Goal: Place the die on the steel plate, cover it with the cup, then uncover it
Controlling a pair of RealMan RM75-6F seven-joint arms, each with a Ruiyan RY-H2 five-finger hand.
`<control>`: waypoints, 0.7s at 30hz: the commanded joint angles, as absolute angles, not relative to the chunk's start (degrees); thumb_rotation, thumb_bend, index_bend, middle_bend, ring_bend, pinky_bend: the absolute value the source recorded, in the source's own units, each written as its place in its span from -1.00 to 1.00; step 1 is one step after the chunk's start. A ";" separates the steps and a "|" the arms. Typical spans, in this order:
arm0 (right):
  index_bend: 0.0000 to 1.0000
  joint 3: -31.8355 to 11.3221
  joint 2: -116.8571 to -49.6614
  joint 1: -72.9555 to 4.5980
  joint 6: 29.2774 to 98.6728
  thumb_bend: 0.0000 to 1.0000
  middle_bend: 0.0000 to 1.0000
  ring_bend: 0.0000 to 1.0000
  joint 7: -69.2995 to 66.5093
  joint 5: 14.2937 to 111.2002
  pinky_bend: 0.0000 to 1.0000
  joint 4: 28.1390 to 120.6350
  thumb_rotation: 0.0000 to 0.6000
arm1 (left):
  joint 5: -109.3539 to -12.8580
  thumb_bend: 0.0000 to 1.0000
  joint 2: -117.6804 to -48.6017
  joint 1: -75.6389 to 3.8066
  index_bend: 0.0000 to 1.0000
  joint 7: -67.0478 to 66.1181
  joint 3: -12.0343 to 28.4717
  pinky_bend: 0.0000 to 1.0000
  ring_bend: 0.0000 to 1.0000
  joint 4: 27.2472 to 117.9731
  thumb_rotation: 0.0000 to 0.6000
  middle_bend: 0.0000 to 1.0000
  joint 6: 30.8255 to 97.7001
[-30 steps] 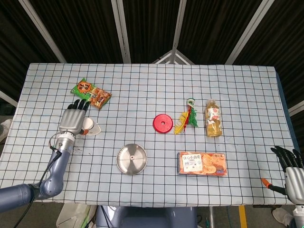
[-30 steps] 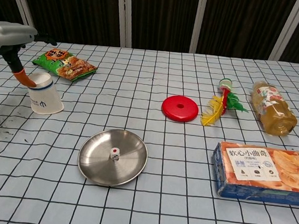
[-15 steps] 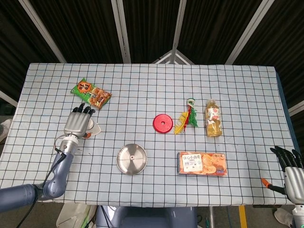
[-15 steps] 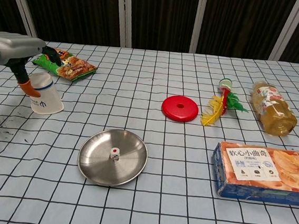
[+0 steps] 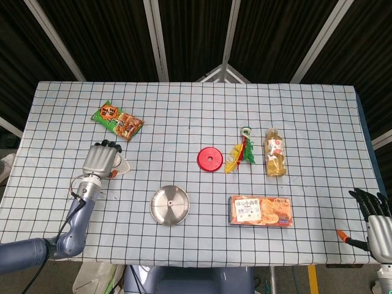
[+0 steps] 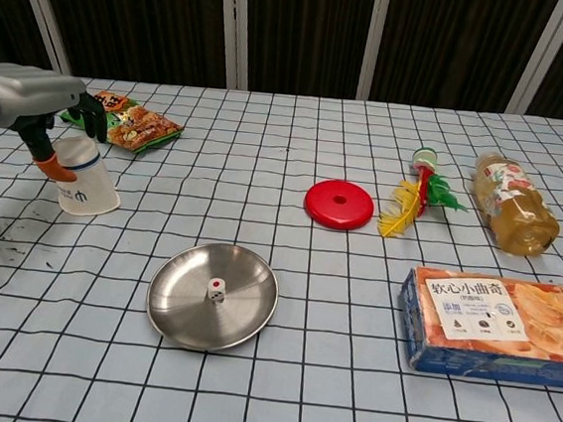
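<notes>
Chest view: left hand (image 6: 34,112) curls over the upside-down cup (image 6: 83,179), whether it grips it I cannot tell; snack bag (image 6: 123,121) just behind. Die (image 6: 216,291) sits on steel plate (image 6: 177,311), well right of that hand (nothing between). Right hand (image 5: 373,215) hangs spread off the counter (image 5: 184,122) edge, holding nothing

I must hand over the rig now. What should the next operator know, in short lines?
Left hand: closing around the top of the cup; whether it grips is unclear.
Right hand: idle at the table's right edge, fingers apart, holding nothing.
Die: lying in the steel plate.
Done: die placed.
Left: secure the cup, cover the die, then uncover it.
</notes>
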State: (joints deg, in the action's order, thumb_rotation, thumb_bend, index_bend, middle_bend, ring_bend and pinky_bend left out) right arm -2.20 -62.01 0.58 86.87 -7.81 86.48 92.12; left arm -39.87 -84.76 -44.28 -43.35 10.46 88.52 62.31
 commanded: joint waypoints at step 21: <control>-0.66 -2.16 -61.93 0.67 86.89 -0.89 -0.72 -0.74 -7.83 86.38 -1.00 92.15 1.00 | -40.53 -0.09 -85.22 -44.50 -0.20 -42.19 9.63 -0.25 -0.41 87.43 1.00 -0.26 62.79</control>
State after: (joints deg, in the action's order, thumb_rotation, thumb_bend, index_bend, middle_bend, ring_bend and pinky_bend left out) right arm -2.16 -61.94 0.67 86.89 -7.83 86.39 92.15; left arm -40.54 -85.20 -44.49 -42.20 9.64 87.45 62.81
